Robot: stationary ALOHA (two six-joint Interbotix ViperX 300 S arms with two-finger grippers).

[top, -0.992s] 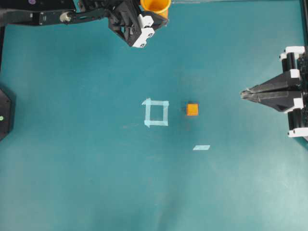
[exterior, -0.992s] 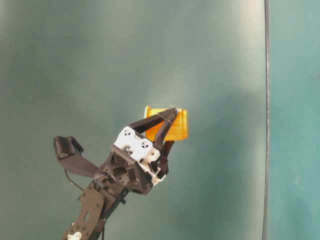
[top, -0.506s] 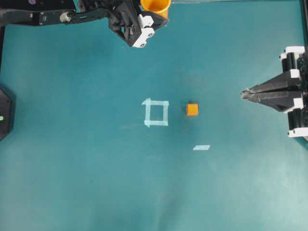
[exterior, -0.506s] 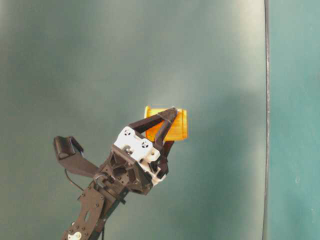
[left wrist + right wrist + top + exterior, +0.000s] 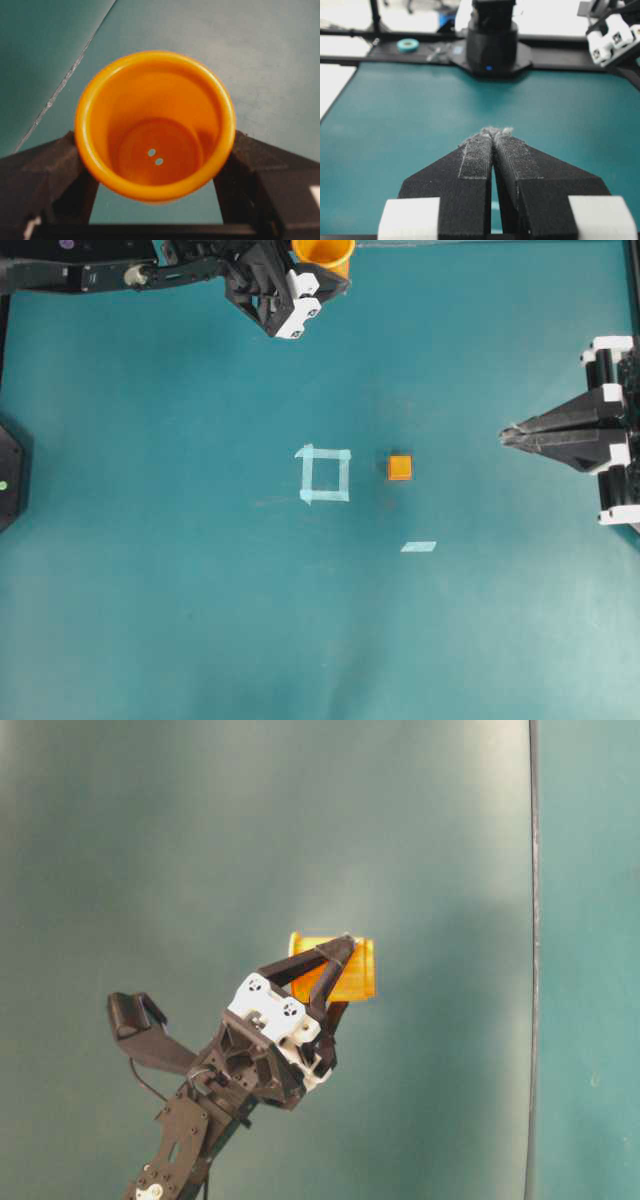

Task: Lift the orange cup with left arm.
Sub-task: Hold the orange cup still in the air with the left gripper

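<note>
The orange cup (image 5: 322, 253) is held off the table at the top edge of the overhead view, upright with its mouth facing up. My left gripper (image 5: 322, 262) is shut on it. In the table-level view the orange cup (image 5: 352, 972) hangs in the air between the black fingers (image 5: 325, 982). The left wrist view looks straight into the orange cup (image 5: 155, 125), with one finger pressed against each side of it. My right gripper (image 5: 506, 437) rests at the right edge, shut and empty; its pads (image 5: 478, 155) meet at the tips.
A small orange cube (image 5: 399, 467) sits near the table's middle, right of a square of pale tape (image 5: 325, 474). A short strip of pale tape (image 5: 419, 546) lies below the cube. The left arm's base (image 5: 491, 45) stands at the far end in the right wrist view.
</note>
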